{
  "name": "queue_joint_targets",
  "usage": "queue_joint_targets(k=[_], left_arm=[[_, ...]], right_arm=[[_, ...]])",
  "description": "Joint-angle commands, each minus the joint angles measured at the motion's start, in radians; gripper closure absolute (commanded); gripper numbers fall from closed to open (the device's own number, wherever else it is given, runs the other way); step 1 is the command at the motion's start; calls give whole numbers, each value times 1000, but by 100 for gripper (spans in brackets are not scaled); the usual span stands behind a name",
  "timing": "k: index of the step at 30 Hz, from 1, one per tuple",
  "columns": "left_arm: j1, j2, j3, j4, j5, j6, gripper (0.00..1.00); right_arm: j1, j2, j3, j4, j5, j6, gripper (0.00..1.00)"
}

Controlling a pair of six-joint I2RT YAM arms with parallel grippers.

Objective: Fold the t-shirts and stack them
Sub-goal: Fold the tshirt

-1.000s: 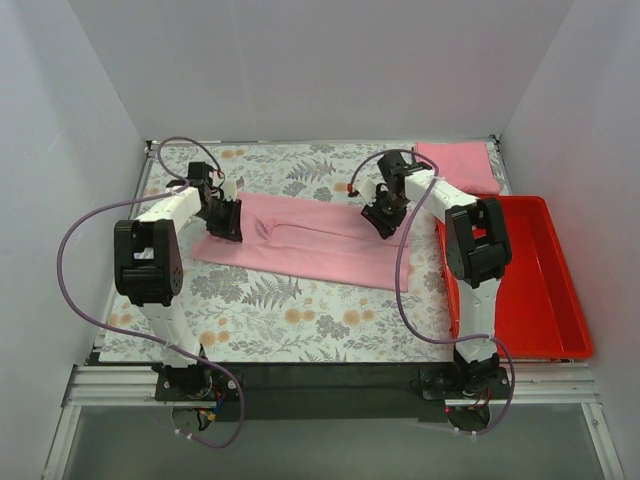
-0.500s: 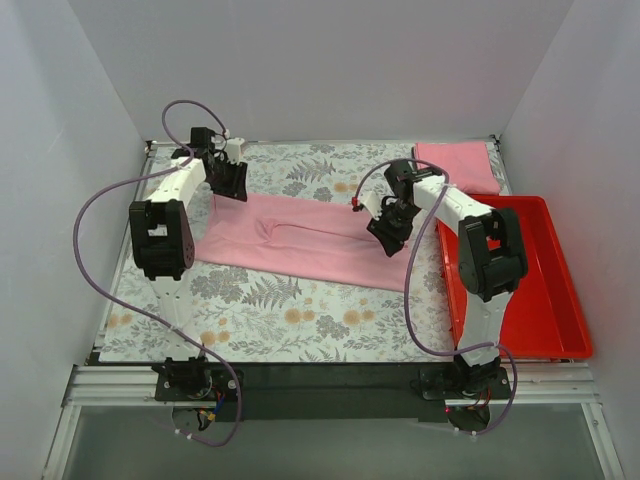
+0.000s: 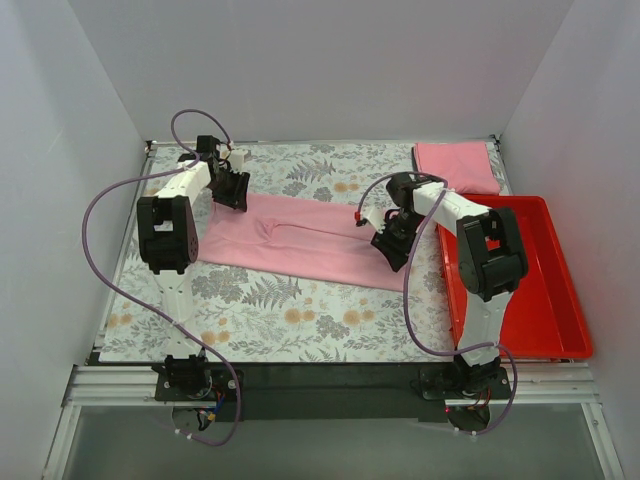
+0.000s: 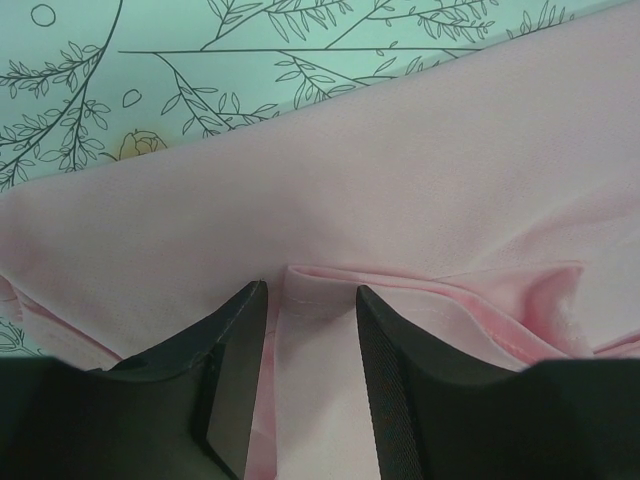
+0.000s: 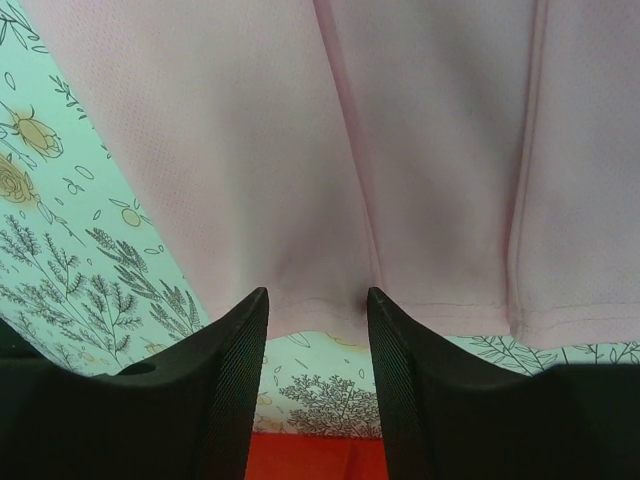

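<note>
While you look over the bench (image 3: 300, 320), count two shirts and one red tray (image 3: 560, 300). The spread pink t-shirt (image 3: 300, 240) lies mid-bench; the folded pink shirt (image 3: 456, 165) sits far right, beside the tray. The left pincer (image 4: 308, 295) is apart, straddling a hem fold. The right pincer (image 5: 315, 300) is apart over the shirt's right hem.

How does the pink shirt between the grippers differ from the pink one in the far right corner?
The middle shirt is a long strip, partly folded; the corner shirt is a compact folded square. The middle shirt lies mid-table; the corner shirt sits beyond the red tray. Both are pink.
</note>
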Motion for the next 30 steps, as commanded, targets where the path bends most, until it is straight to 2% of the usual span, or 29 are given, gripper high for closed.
queue_joint_targets(k=[1,7,15,18,20,23,30], left_arm=[[4,-27,26,12,-12,18,60],[4,-19,31,9,-9,14,62],[7,-8,37,3,-11,18,65],[12,-11,42,0,2,17,69],[13,-17,43,0,11,15,74],[15,-23,49,-11,26,15,82],[15,-30,59,-22,45,14,92]], right_arm=[[-4,-19,-8,-33,-13,-24,49],[-18,2,7,-30,-2,-28,52],[-26,35,27,-27,30,-31,61],[-26,38,31,-25,27,-31,69],[-26,41,36,-27,26,-30,76],[-26,39,41,-28,24,-27,81],[-27,36,41,-27,24,-25,86]])
